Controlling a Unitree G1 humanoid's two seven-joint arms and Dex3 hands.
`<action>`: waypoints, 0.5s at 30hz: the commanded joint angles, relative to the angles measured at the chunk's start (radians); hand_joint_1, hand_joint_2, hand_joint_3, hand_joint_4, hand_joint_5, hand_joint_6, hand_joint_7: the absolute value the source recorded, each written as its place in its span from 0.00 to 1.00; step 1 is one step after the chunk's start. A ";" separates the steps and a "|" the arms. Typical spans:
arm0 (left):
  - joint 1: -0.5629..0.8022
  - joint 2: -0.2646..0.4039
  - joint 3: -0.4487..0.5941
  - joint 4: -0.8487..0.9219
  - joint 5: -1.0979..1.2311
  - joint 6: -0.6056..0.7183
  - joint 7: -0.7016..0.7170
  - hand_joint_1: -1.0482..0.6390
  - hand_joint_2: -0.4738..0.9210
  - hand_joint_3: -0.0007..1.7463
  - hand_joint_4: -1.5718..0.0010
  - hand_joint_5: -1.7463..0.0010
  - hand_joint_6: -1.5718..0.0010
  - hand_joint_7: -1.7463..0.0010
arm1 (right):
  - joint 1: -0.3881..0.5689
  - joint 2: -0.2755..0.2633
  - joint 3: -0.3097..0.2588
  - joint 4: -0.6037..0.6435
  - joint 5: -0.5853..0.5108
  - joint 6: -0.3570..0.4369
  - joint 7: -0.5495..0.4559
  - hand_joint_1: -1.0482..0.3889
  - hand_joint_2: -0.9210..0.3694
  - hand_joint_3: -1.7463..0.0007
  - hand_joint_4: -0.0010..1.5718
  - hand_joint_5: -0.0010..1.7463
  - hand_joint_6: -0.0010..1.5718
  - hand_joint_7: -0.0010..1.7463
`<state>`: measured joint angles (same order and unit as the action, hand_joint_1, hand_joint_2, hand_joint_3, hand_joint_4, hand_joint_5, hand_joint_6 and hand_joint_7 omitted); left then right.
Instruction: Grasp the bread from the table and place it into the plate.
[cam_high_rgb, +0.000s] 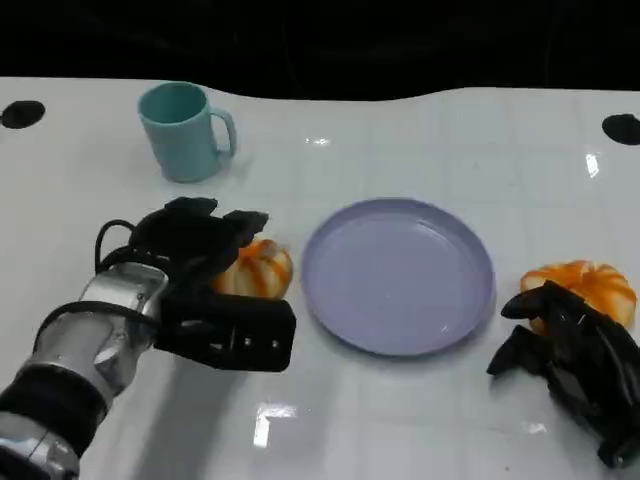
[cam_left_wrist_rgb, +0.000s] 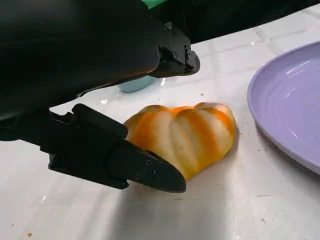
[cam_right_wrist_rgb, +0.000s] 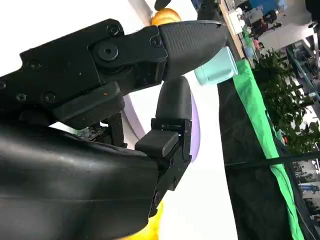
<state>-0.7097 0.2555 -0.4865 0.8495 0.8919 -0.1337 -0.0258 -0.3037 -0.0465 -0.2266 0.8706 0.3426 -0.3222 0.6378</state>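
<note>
Hands framed the purple plate (cam_high_rgb: 400, 275): right hand (cam_high_rgb: 570, 355) rested empty beside one orange bread roll (cam_high_rgb: 585, 285), fingers seemingly loosely curled; left hand (cam_high_rgb: 205, 275) wide open around another roll (cam_high_rgb: 258, 268) on the table (cam_high_rgb: 400, 150), short of the teal mug (cam_high_rgb: 185, 130).

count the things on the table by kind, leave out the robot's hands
bread: 2, one by the left hand, one by the right hand
plate: 1, purple
mug: 1, teal
total: 4
</note>
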 joint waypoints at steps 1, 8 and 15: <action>-0.063 -0.016 -0.031 0.120 -0.028 -0.006 -0.005 0.26 0.94 0.00 0.98 0.96 0.91 1.00 | 0.023 -0.006 -0.001 0.010 -0.011 0.002 -0.010 0.35 0.00 0.86 0.43 0.89 0.42 0.69; -0.111 -0.063 -0.073 0.270 -0.052 -0.022 0.016 0.26 0.93 0.00 0.96 0.94 0.90 0.99 | 0.023 -0.005 -0.001 0.012 -0.008 -0.003 -0.009 0.34 0.00 0.86 0.43 0.90 0.41 0.69; -0.160 -0.136 -0.112 0.420 -0.064 -0.008 0.038 0.26 0.92 0.00 0.95 0.94 0.88 0.99 | 0.031 0.000 -0.002 -0.027 0.000 0.046 -0.036 0.34 0.00 0.89 0.42 0.88 0.40 0.70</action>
<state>-0.8664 0.1345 -0.5815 1.2304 0.8302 -0.1422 0.0097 -0.2959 -0.0441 -0.2234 0.8453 0.3434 -0.2926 0.6105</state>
